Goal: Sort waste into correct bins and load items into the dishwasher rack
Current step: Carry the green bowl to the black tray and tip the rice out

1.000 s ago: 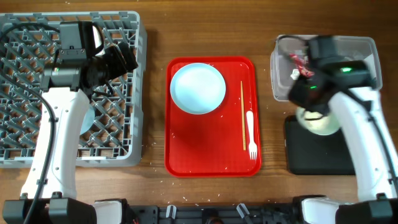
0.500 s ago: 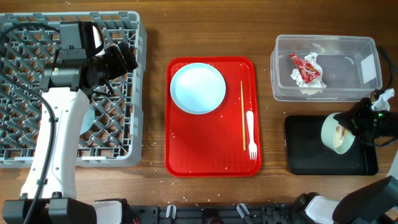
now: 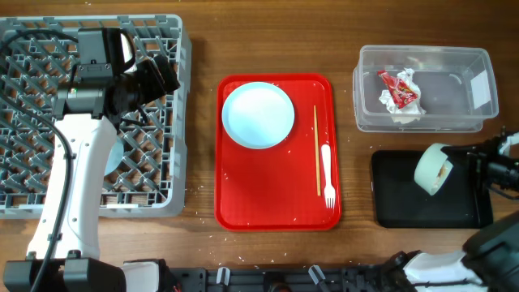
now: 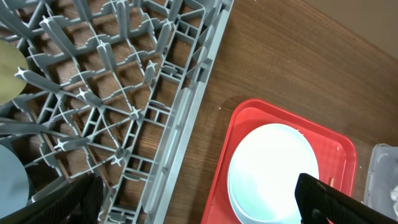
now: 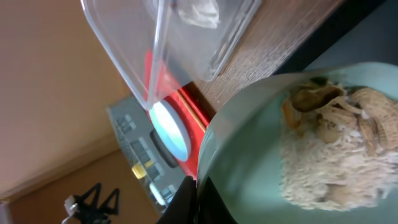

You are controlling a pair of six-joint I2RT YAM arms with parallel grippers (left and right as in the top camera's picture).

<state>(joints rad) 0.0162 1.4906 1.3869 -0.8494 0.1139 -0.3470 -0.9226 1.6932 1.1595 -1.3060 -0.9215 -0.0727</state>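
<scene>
Nearest the robot, the white plastic fork (image 3: 328, 174) lay on the right side of the red tray (image 3: 272, 203), tines toward the near edge. The thin wooden stick (image 3: 316, 150) lay just to its left and reached farther back. To the right, apart from the red tray, sat the black tray (image 3: 405, 203). Over its far part the right gripper (image 3: 470, 165) reached in from the right edge, its jaws pinched tight on the rim of the pale green bowl (image 3: 430, 169). The bowl was tipped steeply on its side above the black tray. The right wrist view showed whitish food scraps (image 5: 323, 168), rice-like with a few brown bits, lying inside it. Farther back, the pale blue plate (image 3: 258, 114) rested on the far left part of the red tray. Beyond the black tray stood the clear tub (image 3: 478, 61), with the red wrapper (image 3: 401, 89) and the crumpled napkin (image 3: 403, 113) together at its left end. On the left, the grey dishwasher rack (image 3: 174, 122) ran from the near side to the far side of the table. A pale blue bowl (image 3: 113, 158) stood among its pegs, partly hidden by the left arm. The left wrist view caught only a slice of the small yellow cup (image 4: 9, 71), also in the rack. The left gripper (image 3: 166, 71) hung above the rack's far right part, its jaws spread wide and holding nothing.
</scene>
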